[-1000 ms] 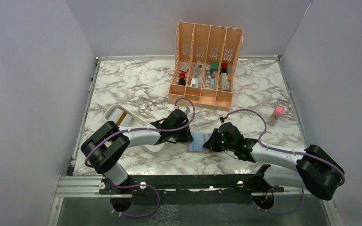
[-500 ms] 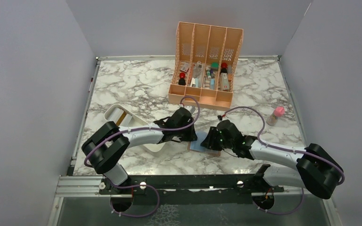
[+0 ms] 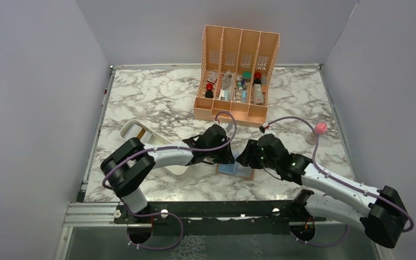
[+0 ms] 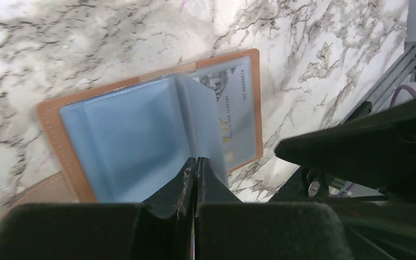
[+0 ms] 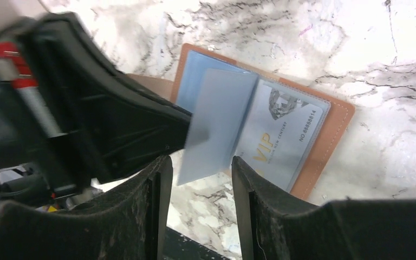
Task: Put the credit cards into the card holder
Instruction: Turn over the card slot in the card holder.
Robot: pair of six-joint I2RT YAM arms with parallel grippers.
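The left gripper (image 4: 196,162) is pinching up an inner sleeve (image 4: 200,116) of the card holder (image 4: 119,141), which is lying open on the table (image 3: 157,97) with a VIP card (image 5: 281,130) pocketed. The right gripper (image 5: 197,165) is hovering wide and empty; going back down to the sleeve seems next.

Marble table (image 3: 157,97): card holder (image 3: 237,170), white tray (image 3: 125,130), peach organizer (image 3: 233,115), bottle (image 3: 315,132).

Brown leather card holder (image 3: 237,170) lay open, boxed in. Left gripper (image 4: 196,162) came in from the left, clamped on its raised light blue inner sleeve (image 5: 216,124). Right gripper (image 5: 197,168) sat just over its right half, jaws apart. White oblong tray (image 3: 125,130) blocked near-left, tall peach compartment organizer (image 3: 238,49) far centre, small pink-capped bottle (image 3: 316,132) right. Marble table (image 3: 151,97) gave free passage far-left and near-right.
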